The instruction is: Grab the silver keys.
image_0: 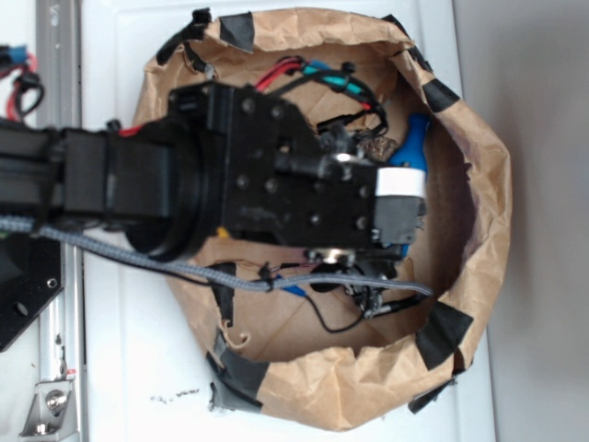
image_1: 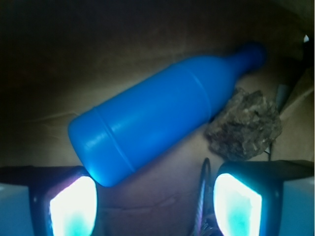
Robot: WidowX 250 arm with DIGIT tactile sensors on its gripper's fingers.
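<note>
While gripper hung spread and empty in paper bag, I saw silver keys just inside right pad, near bottom edge. Blue bottle and rock lay beyond. I judged: nudge sideways to centre keys, drop, close.

Looks like a robotics lab or test setup, not a home. A black robot arm w/ exposed red, blue and black wires reaches over a white bench. Left of the arm, a bare metal rail and bracket. Under the arm, a makeshift bin: crumpled brown paper held w/ black tape. Inside it, odd test props: a blue bottle and a rock.
</note>
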